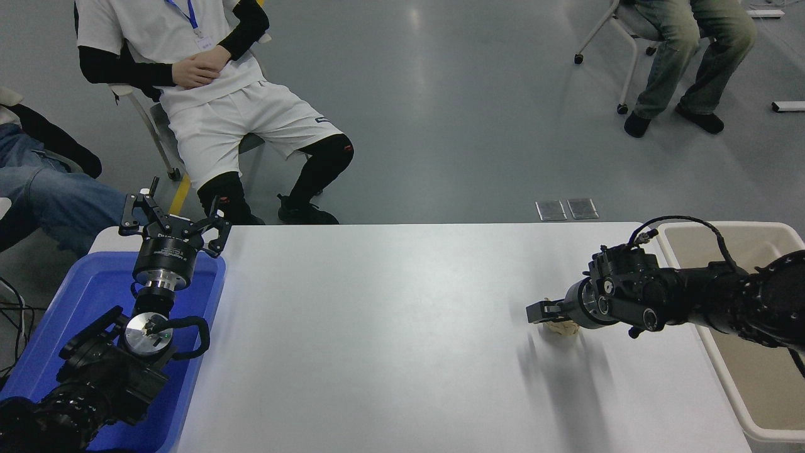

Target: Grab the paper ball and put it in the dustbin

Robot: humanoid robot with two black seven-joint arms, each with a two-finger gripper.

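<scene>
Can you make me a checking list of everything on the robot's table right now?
Surface: white table, bare in the middle.
Job's things: paper ball under the right gripper; dustbin at the table's right end, inside looks empty.
Clutter: blue tray at the left.
Grippers: right over the ball, grip unclear; left gripper open above the tray.
Cables: black loop on right arm.
Surroundings: seated people beyond the table.

floor: grey, glossy, light streak down centre | 2 metal floor plates just past table edge | table: white | chairs: white frame top-left, wheeled one top-right (both w/ people seated)
</scene>
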